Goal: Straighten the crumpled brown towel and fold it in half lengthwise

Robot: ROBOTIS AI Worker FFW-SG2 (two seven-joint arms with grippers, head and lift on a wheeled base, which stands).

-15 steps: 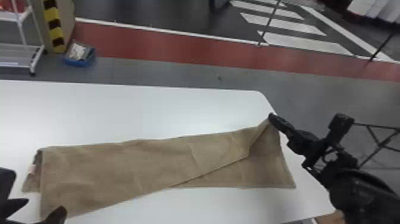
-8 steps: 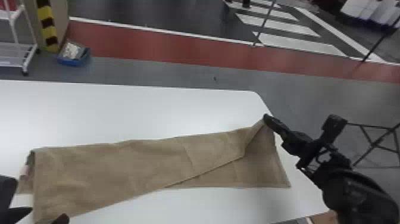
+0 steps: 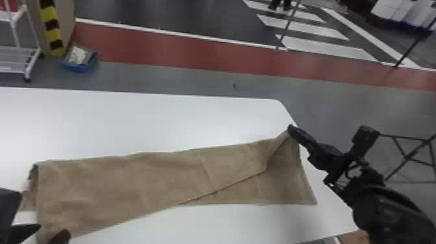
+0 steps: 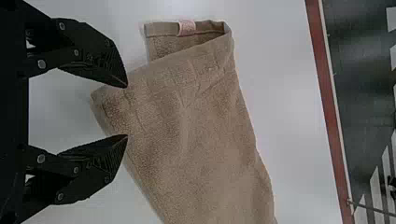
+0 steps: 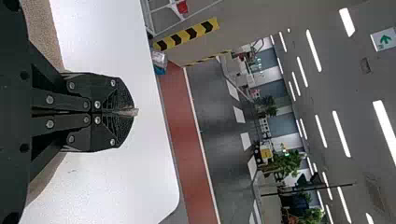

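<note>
moved since the earlier head frames: scene slid a touch left in view, and left end effector (image 3: 54,228) tips sit a bit closer together by the towel's (image 3: 129,181) near left corner. right end effector (image 3: 289,127) looks unchanged against the table (image 3: 146,120).

head view: towel is a long strip across the table, crumple mostly out, i'd say. lengthwise fold is roughly laid in but skewed: top layer overhangs the bottom layer's near edge at the left, falls short at the right. right end effector has the towel's far right corner, fabric peaked up to its tips.

left wrist view: fingers apart, towel corner in the gap, no clamp on it. can't tell if either finger touches. tag (image 4: 187,27) pokes out with the bottom layer past the top one, so that end isn't squared.

right wrist view: fingers pressed together, sliver of towel at the tips.

status, my read: straightening nearly done, fold over halfway. left to do: bring the right corner nearer, line up both layers, square the left end, let go, flatten. risk: pulling one corner alone twists it more.
</note>
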